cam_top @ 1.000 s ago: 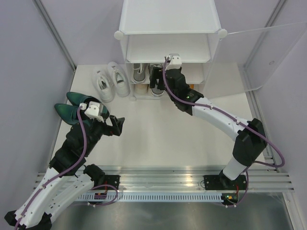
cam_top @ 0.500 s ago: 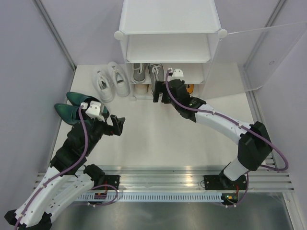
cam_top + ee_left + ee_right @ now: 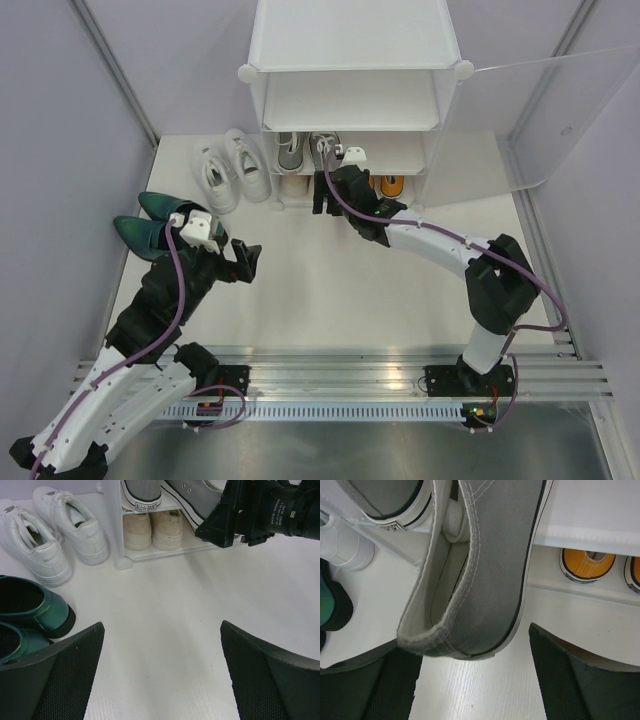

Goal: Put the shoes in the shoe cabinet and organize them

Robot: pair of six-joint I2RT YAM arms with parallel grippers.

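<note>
Two arms, catalogued from the aluminium rail (image 3: 340, 375) upward:
- Left arm (image 3: 120, 395), right arm (image 3: 440, 245): white link shells, black joint housings.
- Purple cable (image 3: 176, 290) along each.
- White wrist camera block (image 3: 197, 228).
- Black fingers (image 3: 55, 680), mesh-textured pads.

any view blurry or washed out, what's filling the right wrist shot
Top external: even light, sharp, faint shadows. Left wrist: sharp, though the white sneakers nearly blend into the bright table. Right wrist: a grey canvas shoe fills the upper middle of the frame up close, weave crisp.
</note>
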